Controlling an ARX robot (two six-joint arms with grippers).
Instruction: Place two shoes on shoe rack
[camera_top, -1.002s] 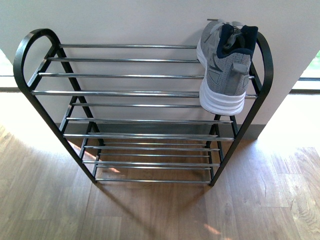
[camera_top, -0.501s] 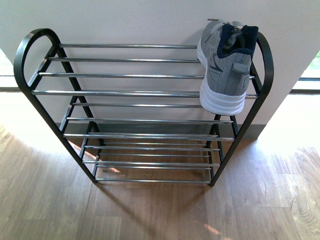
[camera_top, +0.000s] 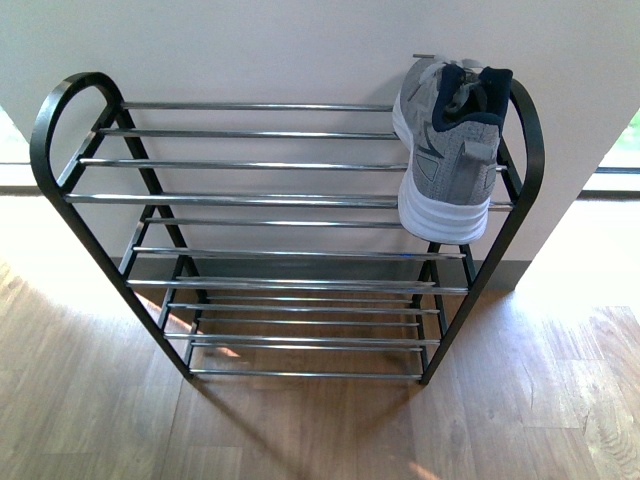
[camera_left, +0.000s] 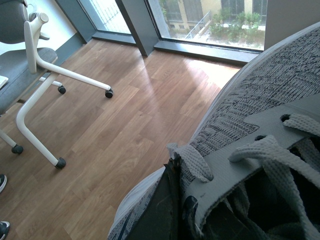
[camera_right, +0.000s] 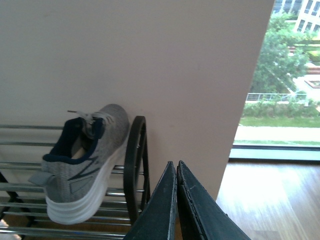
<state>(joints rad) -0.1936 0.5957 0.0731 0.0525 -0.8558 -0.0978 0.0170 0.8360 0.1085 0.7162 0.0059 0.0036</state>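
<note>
1. One shoe is done and the second is in transit. The first sneaker (camera_top: 448, 150) lies on the top tier of the shoe rack (camera_top: 250, 200), at its right end. Its toe points to the wall and its heel hangs over the front rod.
2. The left gripper (camera_left: 176, 195) appears clamped on the second sneaker (camera_left: 260, 115) at its opening, beside the laces. The front view misses both, so I cannot place them against the rack.
3. The right gripper (camera_right: 176, 165) has its fingers pressed together and empty. It hovers back from the rack, out of the front view.
4. The next move probably calls for bringing the second sneaker to the open top tier, left of the first. Its sole should go down across several rods, since these look thin and slick.
5. The rack stands on a wooden floor (camera_top: 300, 430), backed against a pale wall (camera_top: 250, 50). A window (camera_right: 280, 90) lies beyond its right end. An office chair (camera_left: 30, 60) shows only in the left wrist view.
</note>
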